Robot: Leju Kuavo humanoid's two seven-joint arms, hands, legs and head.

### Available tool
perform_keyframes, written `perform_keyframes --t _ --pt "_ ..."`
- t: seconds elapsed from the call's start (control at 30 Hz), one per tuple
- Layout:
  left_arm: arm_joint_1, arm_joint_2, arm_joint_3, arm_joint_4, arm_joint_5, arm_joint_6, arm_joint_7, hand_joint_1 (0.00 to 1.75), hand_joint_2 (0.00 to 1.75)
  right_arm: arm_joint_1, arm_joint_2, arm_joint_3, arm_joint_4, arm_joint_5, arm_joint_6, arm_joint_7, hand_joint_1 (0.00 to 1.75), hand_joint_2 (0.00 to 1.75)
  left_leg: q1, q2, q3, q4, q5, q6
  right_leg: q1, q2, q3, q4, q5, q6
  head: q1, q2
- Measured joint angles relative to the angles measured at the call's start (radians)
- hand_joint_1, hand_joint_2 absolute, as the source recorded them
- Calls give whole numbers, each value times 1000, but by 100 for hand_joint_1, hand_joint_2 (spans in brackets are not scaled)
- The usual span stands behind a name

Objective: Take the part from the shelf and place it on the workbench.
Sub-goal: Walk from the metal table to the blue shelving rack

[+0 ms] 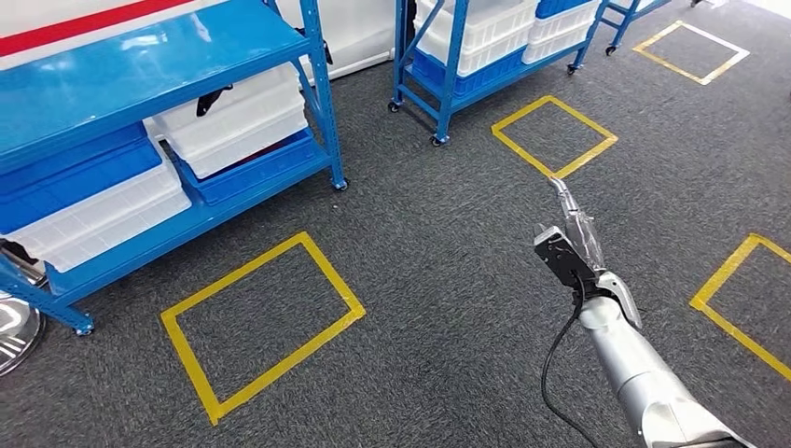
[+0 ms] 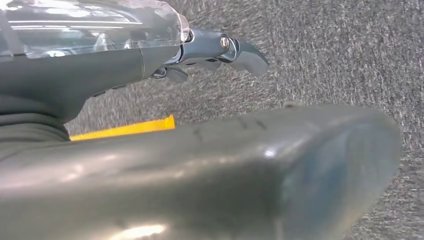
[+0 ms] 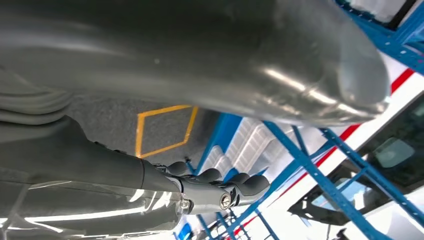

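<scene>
While white bins sat on the blue shelf at left, presumably holding the part, which could not be picked out, the robot's right hand hung over grey carpet beside yellow floor squares, fingers straight and empty. Its left hand also held nothing, fingers loosely extended. Reaching from this distance risked missing the bins.

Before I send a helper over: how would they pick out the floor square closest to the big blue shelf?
Start at the large blue shelf holding white bins at the left. On the grey carpet just in front of it lies a yellow tape square. Unlike the other taped squares, it sits on the left, far from the right hand.
</scene>
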State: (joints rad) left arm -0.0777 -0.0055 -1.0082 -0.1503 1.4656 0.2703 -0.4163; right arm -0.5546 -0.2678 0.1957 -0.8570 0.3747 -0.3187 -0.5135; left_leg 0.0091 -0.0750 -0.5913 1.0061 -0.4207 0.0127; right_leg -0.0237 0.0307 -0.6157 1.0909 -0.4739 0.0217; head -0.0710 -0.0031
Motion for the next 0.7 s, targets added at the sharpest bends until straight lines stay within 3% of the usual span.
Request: perform_keyframes --t 0.07,0.13,0.2,0.27,0.33,0.37,0.4,0.43,0.47,0.53,0.57,0.63,0.7 --pt "0 0 0 0 0 -3 1 0 0 2 0 0 2 -2 -3 0 0 0 0 -16 -7 4 0 -12 2 15 23 -56 14 -7 0 0" --pt "4 1 0 0 0 -7 3 0 0 8 0 0 1 -2 -8 -1 0 0 0 -26 -13 3 3 -25 4 -2 22 -58 17 -19 0 0" --pt "6 2 0 0 0 -11 8 0 0 15 4 0 -4 -1 -15 -1 0 0 -1 2 -28 32 -18 -33 1 -19 24 -65 21 -35 0 0" --pt "4 2 0 0 0 -13 12 0 0 23 8 0 -9 3 -22 3 0 0 -1 48 -76 139 -79 -38 3 -38 24 -68 22 -47 0 0" --pt "2 2 0 0 0 -14 13 0 0 31 15 0 -11 10 -25 11 0 0 1 63 -134 272 -136 -42 8 -57 24 -68 21 -51 0 0" --pt "3 2 0 0 0 -15 14 0 0 33 18 0 -11 13 -26 15 0 0 1 65 -147 303 -142 -43 10 -66 24 -68 21 -51 0 0" --pt "4 2 0 0 1 -17 15 0 0 34 22 0 -11 18 -23 19 0 0 1 67 -140 292 -128 -43 11 -75 24 -67 20 -51 0 0" --pt "5 2 1 0 1 -19 15 0 0 34 26 0 -11 22 -20 22 0 0 1 72 -111 240 -98 -40 12 -85 26 -67 19 -50 0 0" --pt "5 2 1 0 1 -21 16 0 0 34 28 0 -11 25 -17 25 0 0 -1 86 -70 163 -63 -35 14 -94 29 -67 18 -49 0 0" --pt "3 2 2 0 2 -23 16 0 0 33 30 0 -11 29 -13 29 0 0 -9 116 -4 36 -23 -23 19 -110 32 -65 14 -42 0 0" --pt "3 2 3 0 2 -23 16 0 0 32 31 0 -11 30 -11 30 0 0 -13 124 8 9 -19 -18 21 -118 34 -65 13 -38 0 0" --pt "5 1 3 0 2 -24 16 0 0 31 33 1 -11 31 -8 32 0 0 -14 110 9 1 -17 -10 23 -136 37 -67 11 -28 0 0" --pt "8 -1 3 0 2 -25 16 0 0 30 35 1 -11 31 -8 32 0 0 -10 92 13 -9 -11 2 18 -118 34 -50 -4 -17 0 0"
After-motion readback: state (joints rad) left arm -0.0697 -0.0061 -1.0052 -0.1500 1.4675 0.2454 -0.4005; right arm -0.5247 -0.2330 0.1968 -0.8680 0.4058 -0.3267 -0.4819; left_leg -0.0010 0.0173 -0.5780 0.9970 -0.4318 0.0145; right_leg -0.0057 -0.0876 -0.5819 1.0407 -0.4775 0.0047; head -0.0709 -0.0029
